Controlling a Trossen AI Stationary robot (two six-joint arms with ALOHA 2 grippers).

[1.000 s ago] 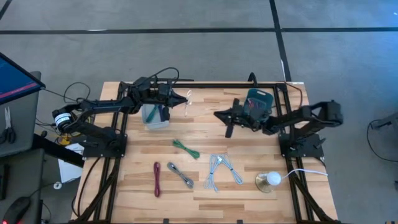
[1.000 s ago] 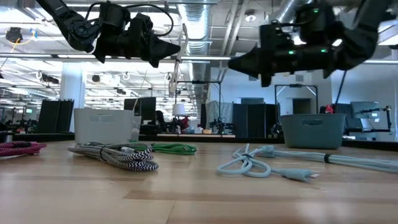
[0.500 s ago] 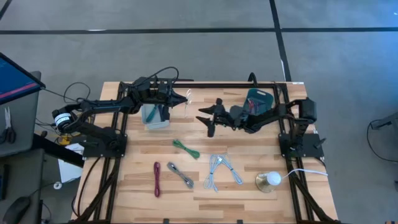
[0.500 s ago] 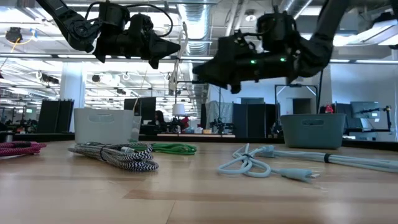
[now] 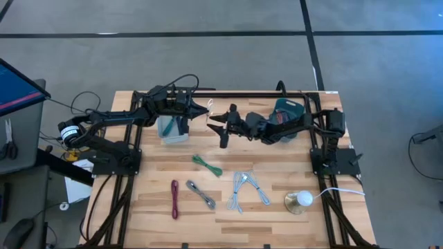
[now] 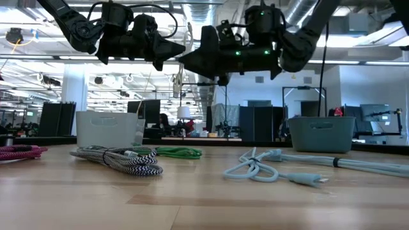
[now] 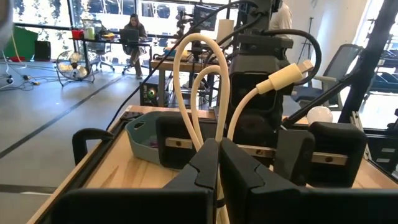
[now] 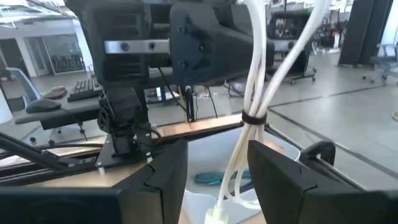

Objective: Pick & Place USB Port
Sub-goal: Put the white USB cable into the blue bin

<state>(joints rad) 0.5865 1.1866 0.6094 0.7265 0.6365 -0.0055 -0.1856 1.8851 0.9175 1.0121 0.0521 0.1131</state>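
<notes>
A cream-white USB cable bundle (image 7: 186, 74), bound by a dark tie (image 8: 254, 117), hangs in the air above the table's far middle. Its plug (image 7: 292, 70) sticks out sideways. My left gripper (image 5: 205, 109) is shut on it, just right of the white bin (image 5: 173, 129). My right gripper (image 5: 217, 125) faces it from the table's right and is open. In the right wrist view its fingers (image 8: 166, 177) stand on either side of the bundle's strands, and I see no touch. The teal bin (image 5: 289, 111) stands at the far right. My left gripper pinches several strands of the white cable bundle (image 7: 216, 127) between its two fingers. The fingers lie about level and point toward the table's right. Loops rise above the fingers and the rest hangs below them, all lifted clear of the table.
On the near half of the table lie a green cable (image 5: 206, 164), a maroon cable (image 5: 174, 198), a striped cable (image 5: 201, 195) and a pale blue cable (image 5: 246, 188). A round lamp-like thing (image 5: 299, 200) sits at the near right. A dark frame rails the table's edges.
My right gripper has travelled from beside the teal bin toward the table's left, up to the white cable in my left gripper, and it has opened on the way. The cable has stayed where it was.
</notes>
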